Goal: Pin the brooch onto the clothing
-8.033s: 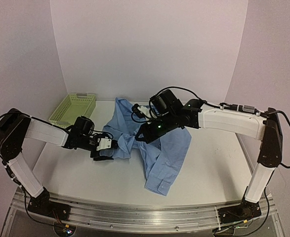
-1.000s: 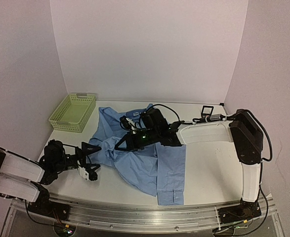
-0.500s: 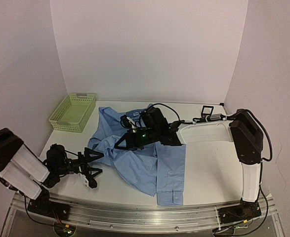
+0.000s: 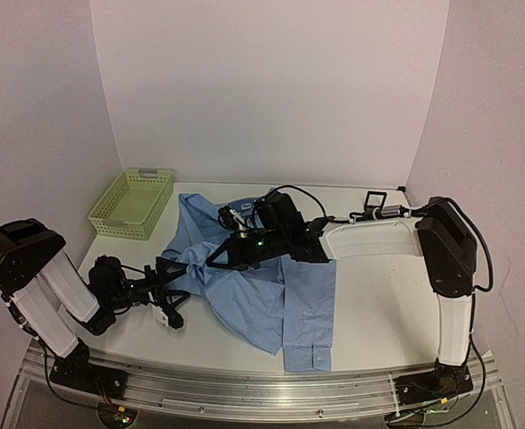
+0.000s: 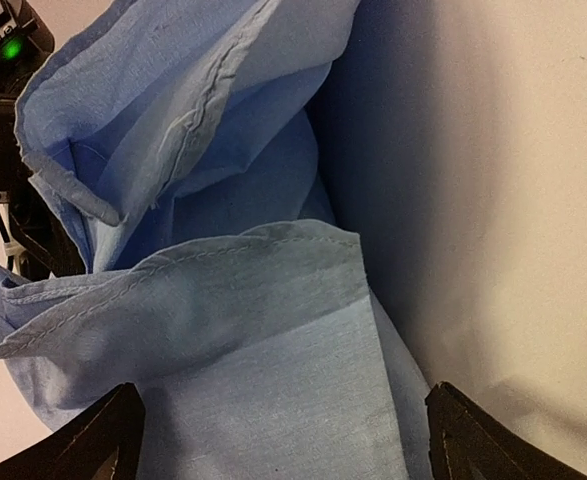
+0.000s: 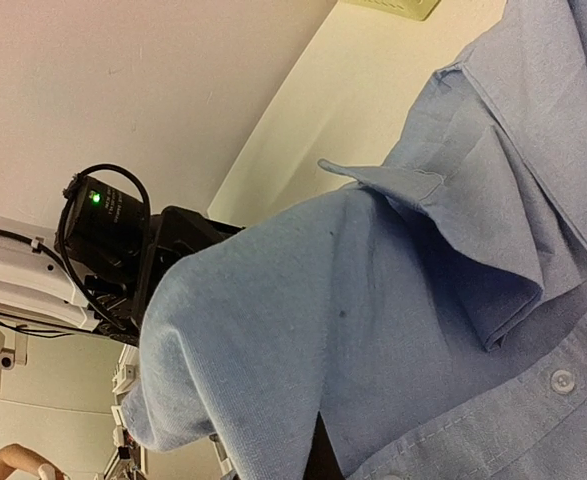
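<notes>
- L arm is crouching low at lower left of top view; L gripper (image 4: 173, 291) is gaping wide at the shirt (image 4: 271, 299) edge.
- R arm is reaching left across centre, R gripper (image 4: 220, 259) down in the fabric; grip can't tell.
- Shirt is lying crumpled mid-table (image 4: 383, 313).

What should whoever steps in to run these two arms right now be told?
Left end effector: open, empty, low beside the left edge of the shirt.
Right end effector: on the rumpled upper part of the shirt. Its fingertips show, close together at the fabric.
The shirt lies crumpled on the table, one part stretched toward the near edge. The brooch shows in no view. A small black box sits far right, a green basket far left.
Done: nothing visibly pinned.
Left: find the brooch, flatten a patch of shirt, pin it.
</notes>
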You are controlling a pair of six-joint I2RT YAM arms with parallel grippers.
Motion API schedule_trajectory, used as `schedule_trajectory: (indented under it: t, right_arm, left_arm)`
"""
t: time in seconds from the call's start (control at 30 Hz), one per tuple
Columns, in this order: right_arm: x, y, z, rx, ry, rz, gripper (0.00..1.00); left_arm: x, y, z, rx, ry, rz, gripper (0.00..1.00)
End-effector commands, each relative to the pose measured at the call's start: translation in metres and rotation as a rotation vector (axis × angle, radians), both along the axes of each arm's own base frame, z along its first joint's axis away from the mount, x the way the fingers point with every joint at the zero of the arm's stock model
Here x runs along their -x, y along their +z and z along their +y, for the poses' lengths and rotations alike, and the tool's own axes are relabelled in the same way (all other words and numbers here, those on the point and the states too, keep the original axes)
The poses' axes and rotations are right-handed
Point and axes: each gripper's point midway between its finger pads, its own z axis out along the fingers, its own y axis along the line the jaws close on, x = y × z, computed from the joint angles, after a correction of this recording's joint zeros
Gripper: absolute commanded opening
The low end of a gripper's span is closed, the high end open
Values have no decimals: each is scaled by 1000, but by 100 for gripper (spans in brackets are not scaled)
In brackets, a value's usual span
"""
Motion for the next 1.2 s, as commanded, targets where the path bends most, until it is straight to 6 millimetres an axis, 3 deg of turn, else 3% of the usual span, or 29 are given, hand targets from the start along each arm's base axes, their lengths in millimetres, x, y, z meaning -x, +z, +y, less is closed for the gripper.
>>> schedule_trajectory:
  t: [0.0,0.07,0.13,0.23,0.33,0.43,0.63,0.73,0.83,0.97,1.07,1.17]
  right_arm:
    - [-2,28,5,-72,21,-32,0]
    - [-1,27,4,-71,22,-29,0]
    - [-2,26,2,-68,19,-28,0]
    - [-3,22,-2,-58,10,-24,0]
    - [-3,20,-5,-53,8,-22,0]
    - [-3,17,-6,-48,10,-17,0]
    - [-1,6,-11,-25,4,-3,0]
    - [-2,-2,-14,4,-11,0,3]
    - [-3,-13,-21,67,-25,4,18]
    - [3,-23,-37,180,-40,-1,34]
    - [9,-29,-55,286,-60,-22,40]
    - [20,-47,-79,423,-90,-22,43]
  left_arm:
    - [-19,33,-2,76,49,-114,95]
    - [-25,41,-3,93,66,-130,92]
    - [-26,54,-4,125,63,-169,82]
    - [-19,75,-5,182,37,-212,51]
    - [-24,81,-4,188,56,-198,20]
    - [-25,90,-3,211,65,-174,0]
    - [-43,117,2,269,162,-2,0]
    - [-37,114,1,220,165,198,0]
    - [-13,89,4,124,143,402,0]
    - [17,53,16,25,140,526,0]
    - [39,30,25,-67,141,638,0]
    - [53,20,30,-116,131,708,0]
